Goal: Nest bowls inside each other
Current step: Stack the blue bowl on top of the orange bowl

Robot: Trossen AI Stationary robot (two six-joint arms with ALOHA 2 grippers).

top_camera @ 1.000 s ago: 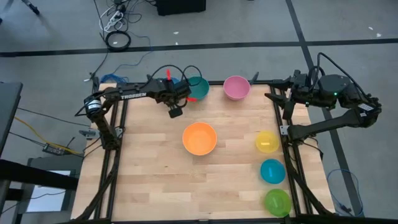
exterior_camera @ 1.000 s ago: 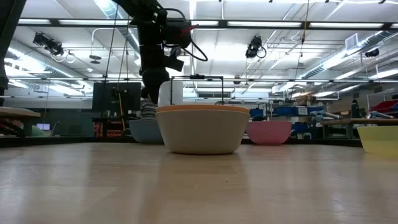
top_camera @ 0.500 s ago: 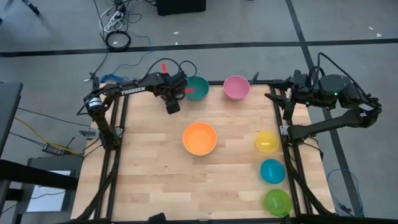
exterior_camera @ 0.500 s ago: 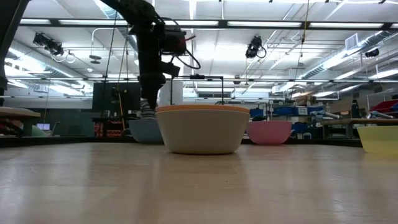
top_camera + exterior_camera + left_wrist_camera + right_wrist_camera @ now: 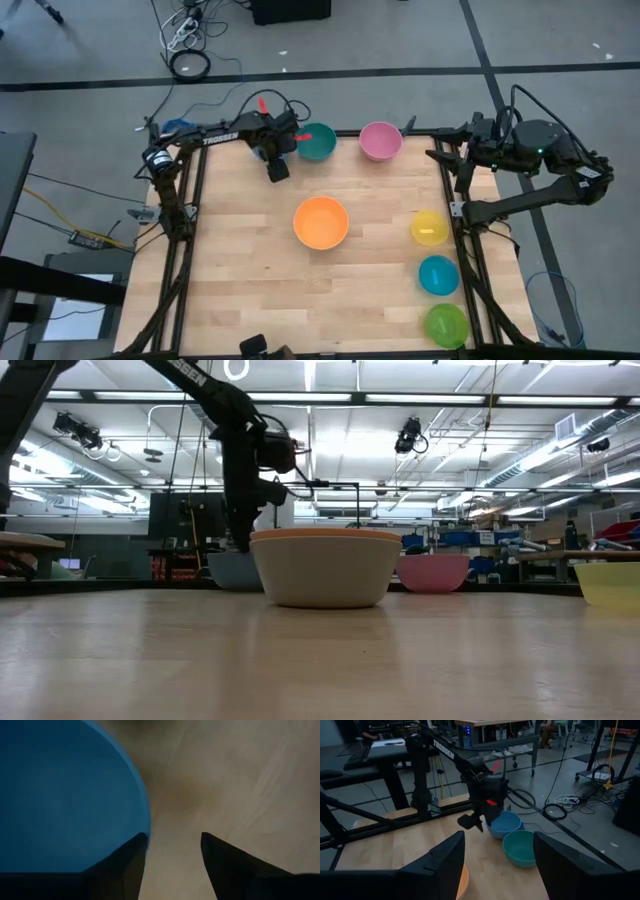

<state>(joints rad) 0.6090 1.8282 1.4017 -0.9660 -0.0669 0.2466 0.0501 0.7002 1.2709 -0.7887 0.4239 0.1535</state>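
My left gripper (image 5: 173,836) points down, open, at the table's far left, beside the blue bowl (image 5: 65,795). One finger (image 5: 131,862) stands at the bowl's rim and the other over bare wood. The right wrist view shows this gripper (image 5: 481,817) next to the blue bowl (image 5: 506,824) and the teal bowl (image 5: 521,848). In the high view my left arm (image 5: 278,150) hides the blue bowl. The teal (image 5: 317,141), pink (image 5: 380,140), orange (image 5: 320,222), yellow (image 5: 429,228), cyan (image 5: 438,275) and lime green (image 5: 446,325) bowls rest on their bases on the table. My right gripper (image 5: 499,836) waits open at the right edge. My left gripper comes down from above with one finger at the blue bowl's rim (image 5: 145,820), on the side toward the bowl's middle. Whether that finger touches the rim, I cannot tell. The bowl sits upright on the table.
The orange bowl (image 5: 325,565) stands alone mid-table, with bare wood (image 5: 250,280) to its left and near side. Three bowls line the right edge. The table frame's black rails (image 5: 195,200) run along both sides, and cables lie on the floor beyond the far edge.
My left gripper has come down lower beside the blue bowl. Its wrist has turned somewhat. No bowl has moved.
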